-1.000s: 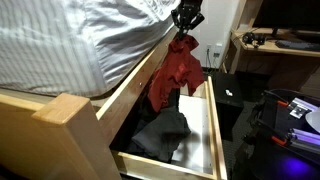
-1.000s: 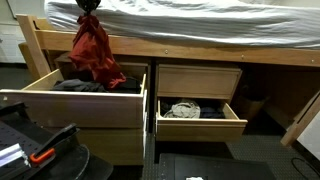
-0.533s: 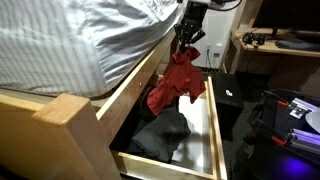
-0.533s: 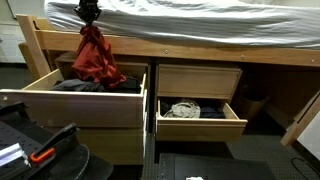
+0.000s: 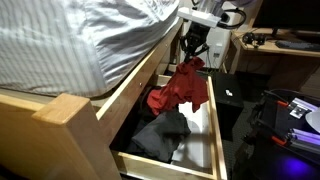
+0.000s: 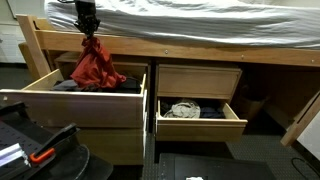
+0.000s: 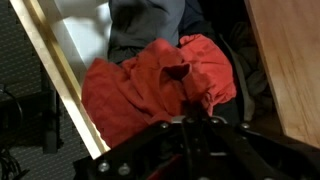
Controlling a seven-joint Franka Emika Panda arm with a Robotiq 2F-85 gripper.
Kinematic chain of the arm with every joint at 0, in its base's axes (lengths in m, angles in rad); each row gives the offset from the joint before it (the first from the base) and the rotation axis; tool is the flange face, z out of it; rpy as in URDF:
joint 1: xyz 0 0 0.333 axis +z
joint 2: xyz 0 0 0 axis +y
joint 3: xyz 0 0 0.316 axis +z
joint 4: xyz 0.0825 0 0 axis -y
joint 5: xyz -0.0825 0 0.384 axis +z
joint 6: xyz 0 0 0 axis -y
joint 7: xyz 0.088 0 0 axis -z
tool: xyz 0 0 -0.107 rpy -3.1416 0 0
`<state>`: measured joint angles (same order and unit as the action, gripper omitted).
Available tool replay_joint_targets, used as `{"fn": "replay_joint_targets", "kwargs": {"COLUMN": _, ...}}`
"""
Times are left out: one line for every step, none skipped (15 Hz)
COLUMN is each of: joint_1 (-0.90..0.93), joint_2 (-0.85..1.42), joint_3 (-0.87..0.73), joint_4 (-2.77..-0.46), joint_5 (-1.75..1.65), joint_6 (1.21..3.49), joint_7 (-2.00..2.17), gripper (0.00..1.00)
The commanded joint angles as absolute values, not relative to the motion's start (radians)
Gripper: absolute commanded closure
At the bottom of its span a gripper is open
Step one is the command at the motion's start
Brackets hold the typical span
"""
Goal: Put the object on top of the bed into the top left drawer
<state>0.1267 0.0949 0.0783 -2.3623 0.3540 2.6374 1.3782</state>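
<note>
A red cloth (image 5: 178, 88) hangs from my gripper (image 5: 192, 58) and its lower folds rest inside the open top left drawer (image 5: 216, 125). In an exterior view the cloth (image 6: 96, 68) hangs below the gripper (image 6: 90, 34) over the drawer (image 6: 75, 105). In the wrist view the fingers (image 7: 190, 112) are pinched together on the cloth (image 7: 150, 85), which spreads over dark clothes in the drawer (image 7: 55, 65). The striped bed (image 5: 70, 40) lies above.
Dark and grey clothes (image 5: 160, 135) lie in the drawer. A second open drawer (image 6: 198, 115) holds a pale item (image 6: 182, 109). A desk (image 5: 285, 45) stands at the back. Black equipment (image 5: 290, 115) and a black case (image 6: 40, 150) sit on the floor nearby.
My gripper has moved down with the red cloth. The cloth has sunk from hanging high near the mattress edge to bunching lower inside the drawer.
</note>
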Motion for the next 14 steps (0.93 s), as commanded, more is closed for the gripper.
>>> {"fn": "replay_joint_targets", "kwargs": {"joint_1": 0.142, "joint_2": 0.087, "joint_3": 0.077, "joint_4": -2.423, "joint_5": 0.253, "joint_6": 2.820, "joint_7": 1.410, "gripper": 0.99}}
{"fn": "replay_joint_targets", "kwargs": {"joint_1": 0.144, "joint_2": 0.095, "joint_3": 0.080, "joint_4": -2.431, "joint_5": 0.247, "joint_6": 2.871, "joint_7": 1.416, "gripper": 0.83}}
{"fn": "replay_joint_targets", "kwargs": {"joint_1": 0.149, "joint_2": 0.103, "joint_3": 0.078, "joint_4": -2.441, "joint_5": 0.228, "joint_6": 2.924, "joint_7": 1.430, "gripper": 0.68}}
{"fn": "replay_joint_targets", "kwargs": {"joint_1": 0.136, "joint_2": 0.097, "joint_3": 0.081, "joint_4": -2.413, "joint_5": 0.263, "joint_6": 2.837, "joint_7": 1.400, "gripper": 0.64}}
{"fn": "replay_joint_targets", "kwargs": {"joint_1": 0.138, "joint_2": 0.097, "joint_3": 0.081, "joint_4": -2.418, "joint_5": 0.260, "joint_6": 2.852, "joint_7": 1.403, "gripper": 0.81}}
{"fn": "replay_joint_targets", "kwargs": {"joint_1": 0.138, "joint_2": 0.097, "joint_3": 0.081, "joint_4": -2.418, "joint_5": 0.260, "joint_6": 2.850, "joint_7": 1.403, "gripper": 0.74}}
{"fn": "replay_joint_targets", "kwargs": {"joint_1": 0.138, "joint_2": 0.097, "joint_3": 0.081, "joint_4": -2.418, "joint_5": 0.260, "joint_6": 2.850, "joint_7": 1.403, "gripper": 0.65}}
{"fn": "replay_joint_targets", "kwargs": {"joint_1": 0.138, "joint_2": 0.097, "joint_3": 0.081, "joint_4": -2.418, "joint_5": 0.260, "joint_6": 2.850, "joint_7": 1.403, "gripper": 0.63}}
{"fn": "replay_joint_targets", "kwargs": {"joint_1": 0.138, "joint_2": 0.097, "joint_3": 0.081, "joint_4": -2.418, "joint_5": 0.260, "joint_6": 2.850, "joint_7": 1.403, "gripper": 0.63}}
{"fn": "replay_joint_targets", "kwargs": {"joint_1": 0.138, "joint_2": 0.097, "joint_3": 0.081, "joint_4": -2.418, "joint_5": 0.260, "joint_6": 2.850, "joint_7": 1.403, "gripper": 0.63}}
{"fn": "replay_joint_targets", "kwargs": {"joint_1": 0.138, "joint_2": 0.097, "joint_3": 0.081, "joint_4": -2.418, "joint_5": 0.260, "joint_6": 2.850, "joint_7": 1.403, "gripper": 0.63}}
{"fn": "replay_joint_targets", "kwargs": {"joint_1": 0.138, "joint_2": 0.097, "joint_3": 0.081, "joint_4": -2.418, "joint_5": 0.260, "joint_6": 2.850, "joint_7": 1.403, "gripper": 0.63}}
{"fn": "replay_joint_targets", "kwargs": {"joint_1": 0.138, "joint_2": 0.097, "joint_3": 0.081, "joint_4": -2.418, "joint_5": 0.260, "joint_6": 2.850, "joint_7": 1.403, "gripper": 0.63}}
{"fn": "replay_joint_targets", "kwargs": {"joint_1": 0.138, "joint_2": 0.097, "joint_3": 0.081, "joint_4": -2.418, "joint_5": 0.260, "joint_6": 2.850, "joint_7": 1.403, "gripper": 0.63}}
